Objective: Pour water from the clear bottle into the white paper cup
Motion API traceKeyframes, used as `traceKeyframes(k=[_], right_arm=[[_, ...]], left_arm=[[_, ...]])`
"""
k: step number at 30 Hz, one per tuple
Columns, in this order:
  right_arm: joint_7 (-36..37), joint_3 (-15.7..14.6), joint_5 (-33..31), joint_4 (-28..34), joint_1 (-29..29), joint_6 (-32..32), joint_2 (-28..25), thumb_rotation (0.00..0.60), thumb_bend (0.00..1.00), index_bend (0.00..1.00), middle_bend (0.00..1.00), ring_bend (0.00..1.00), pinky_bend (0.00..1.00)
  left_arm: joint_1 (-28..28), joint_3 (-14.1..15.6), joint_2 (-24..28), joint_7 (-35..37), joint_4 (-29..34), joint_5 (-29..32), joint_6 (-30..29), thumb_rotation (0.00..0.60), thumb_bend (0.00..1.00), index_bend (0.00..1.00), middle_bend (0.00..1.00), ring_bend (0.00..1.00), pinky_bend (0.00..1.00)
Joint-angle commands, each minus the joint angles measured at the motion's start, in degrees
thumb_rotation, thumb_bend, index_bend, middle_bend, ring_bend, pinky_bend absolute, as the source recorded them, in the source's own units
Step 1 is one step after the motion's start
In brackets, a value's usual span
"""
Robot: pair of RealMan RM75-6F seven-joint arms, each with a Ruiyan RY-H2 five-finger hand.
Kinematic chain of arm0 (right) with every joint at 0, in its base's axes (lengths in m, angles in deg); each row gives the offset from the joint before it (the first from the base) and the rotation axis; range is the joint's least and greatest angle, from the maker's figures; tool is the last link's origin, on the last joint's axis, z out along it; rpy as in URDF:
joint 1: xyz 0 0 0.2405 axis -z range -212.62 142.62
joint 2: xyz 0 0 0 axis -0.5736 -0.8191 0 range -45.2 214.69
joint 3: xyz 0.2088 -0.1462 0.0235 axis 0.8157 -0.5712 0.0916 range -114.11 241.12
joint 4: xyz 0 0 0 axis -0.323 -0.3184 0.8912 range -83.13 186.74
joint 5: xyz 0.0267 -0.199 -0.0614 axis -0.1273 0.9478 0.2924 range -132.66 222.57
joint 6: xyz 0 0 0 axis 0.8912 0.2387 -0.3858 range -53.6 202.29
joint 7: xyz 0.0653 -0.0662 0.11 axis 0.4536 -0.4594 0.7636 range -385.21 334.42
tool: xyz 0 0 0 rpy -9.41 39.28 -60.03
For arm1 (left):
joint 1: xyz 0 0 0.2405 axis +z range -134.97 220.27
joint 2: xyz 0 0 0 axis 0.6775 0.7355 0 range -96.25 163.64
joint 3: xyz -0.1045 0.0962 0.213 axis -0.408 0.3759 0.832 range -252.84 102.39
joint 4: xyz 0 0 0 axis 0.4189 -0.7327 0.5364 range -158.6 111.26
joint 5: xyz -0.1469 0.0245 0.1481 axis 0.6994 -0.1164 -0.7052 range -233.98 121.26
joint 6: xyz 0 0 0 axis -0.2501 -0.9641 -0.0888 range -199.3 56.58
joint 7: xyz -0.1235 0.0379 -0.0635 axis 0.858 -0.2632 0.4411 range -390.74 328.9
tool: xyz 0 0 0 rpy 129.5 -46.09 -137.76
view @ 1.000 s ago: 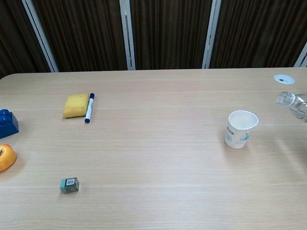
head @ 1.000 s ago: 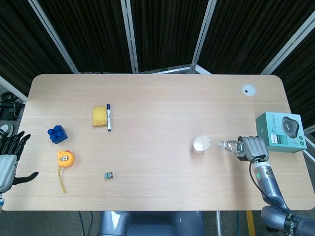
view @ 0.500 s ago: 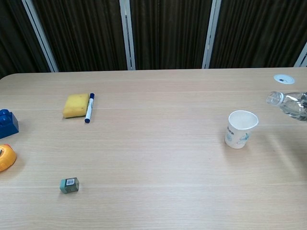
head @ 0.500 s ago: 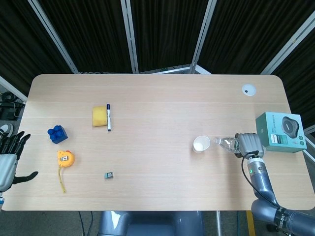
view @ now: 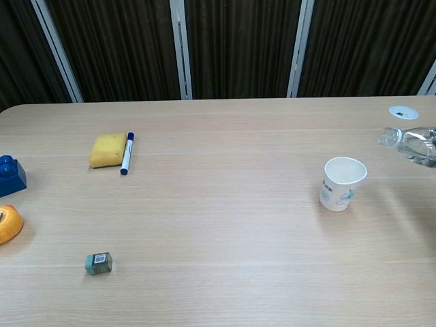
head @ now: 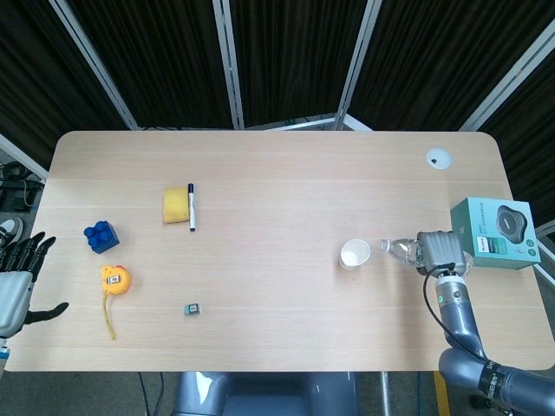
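Holding the clear bottle (head: 401,251) by its body, the right robot hand (head: 439,251) has its fingers wrapped round it and keeps it tipped nearly flat above the table (head: 277,182), neck pointing toward the white paper cup (head: 354,254). In the chest view the bottle's mouth sits above and to the side of the cup's rim, near but apart from it, and no water can be seen leaving it. The cup stands upright on the table, well clear of the teal box (head: 494,232) behind the hand.

The bottle looks thin-walled and soft, so a hard squeeze would likely dent it and push water out in a gush; a grip round the middle of the body seems right. The paper cup is probably very light and easy to knock over if the neck touches its rim.

The left robot hand (head: 16,282) waits at the table's left edge, fingers spread and holding nothing.
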Motion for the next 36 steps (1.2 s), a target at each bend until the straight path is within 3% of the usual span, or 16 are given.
traceKeyframes(k=[1,36], right_arm=[[-0.6,-0.1,-0.1,0.1,-0.2,0.4,0.0,0.6,0.69,0.51,0.58,0.51,0.49],[-7.9,-1.2,-1.6,2.2,-1.7,4.4,0.3,0.6,0.7,0.51,0.58,0.51,0.49]], left_arm=[[0.0,0.0,0.0,0.0,0.0,0.0,0.0,0.6,0.0,0.0,0.0,0.0,0.0],[-0.2,0.1,0.0,-0.1,0.0,0.3,0.4,0.6,0.0,0.0,0.0,0.0,0.0]])
